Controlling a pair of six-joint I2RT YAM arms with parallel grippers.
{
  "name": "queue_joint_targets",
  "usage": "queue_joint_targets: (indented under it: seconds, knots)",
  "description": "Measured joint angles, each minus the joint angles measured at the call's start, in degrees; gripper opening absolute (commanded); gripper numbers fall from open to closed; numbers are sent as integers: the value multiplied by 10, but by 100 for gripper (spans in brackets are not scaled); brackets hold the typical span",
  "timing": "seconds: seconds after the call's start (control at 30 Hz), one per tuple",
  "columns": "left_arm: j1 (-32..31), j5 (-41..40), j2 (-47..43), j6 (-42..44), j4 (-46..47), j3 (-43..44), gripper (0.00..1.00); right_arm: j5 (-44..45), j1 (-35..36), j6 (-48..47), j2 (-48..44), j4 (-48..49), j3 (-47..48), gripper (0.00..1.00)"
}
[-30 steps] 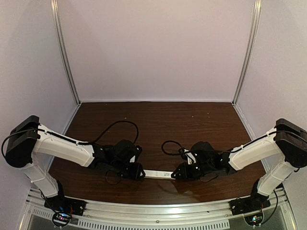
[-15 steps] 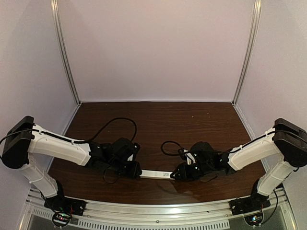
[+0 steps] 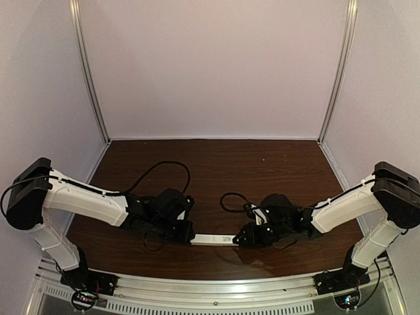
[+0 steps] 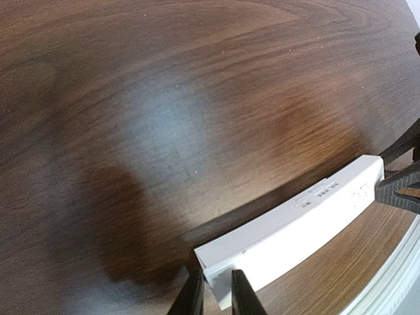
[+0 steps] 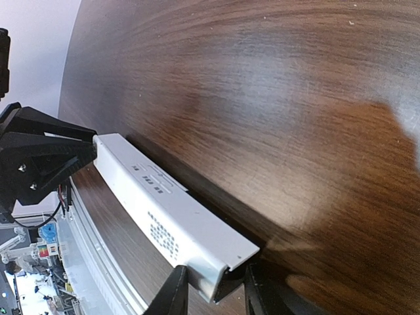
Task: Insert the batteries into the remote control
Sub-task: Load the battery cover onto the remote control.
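The remote control (image 3: 213, 239) is a slim white bar lying left to right near the table's front edge, between my two grippers. My left gripper (image 3: 186, 235) is shut on its left end; in the left wrist view the fingertips (image 4: 191, 296) pinch a thin corner of the remote control (image 4: 295, 223). My right gripper (image 3: 241, 237) is shut on the right end. In the right wrist view the remote control (image 5: 164, 210) shows a printed face upward, its end squeezed inside my right gripper (image 5: 213, 292). The batteries are out of view.
Black cables loop on the dark wooden table behind each wrist (image 3: 161, 169) (image 3: 230, 200). An aluminium rail (image 3: 210, 289) runs along the near edge just in front of the remote. Pale walls enclose the table on three sides.
My left gripper has shifted slightly left along the remote's end, so a little more of the white bar shows. The right arm and the remote have stayed almost still.
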Motion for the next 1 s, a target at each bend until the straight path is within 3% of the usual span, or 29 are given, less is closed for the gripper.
queue_joint_targets:
  seconds: [1.0]
  knots:
    - [10,12,24,0,8,16,10,-32,-14,19,-2,-2,0,20]
